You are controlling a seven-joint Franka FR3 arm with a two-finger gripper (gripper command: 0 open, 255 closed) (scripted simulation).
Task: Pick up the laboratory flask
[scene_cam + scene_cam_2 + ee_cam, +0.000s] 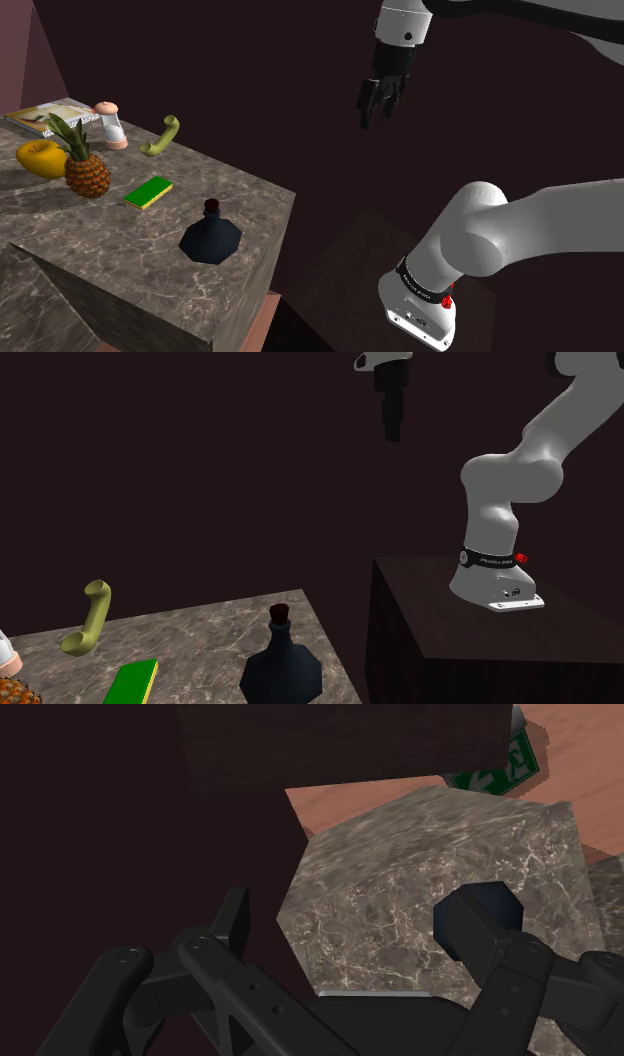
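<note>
Flask (210,240), dark blue-black w/ a dark reddish top, stands upright on the marble-look counter (255,195), nr the corner closest to the arm's stand (440,607). Flat green pad (148,192) lies near it, further in. Pineapple (85,168), olive phone handset (162,137) & hourglass (111,125) sit further back. Gripper (378,100) hangs high up, pointing down, well apart from the flask. Fingers spread, nothing btw them.
</note>
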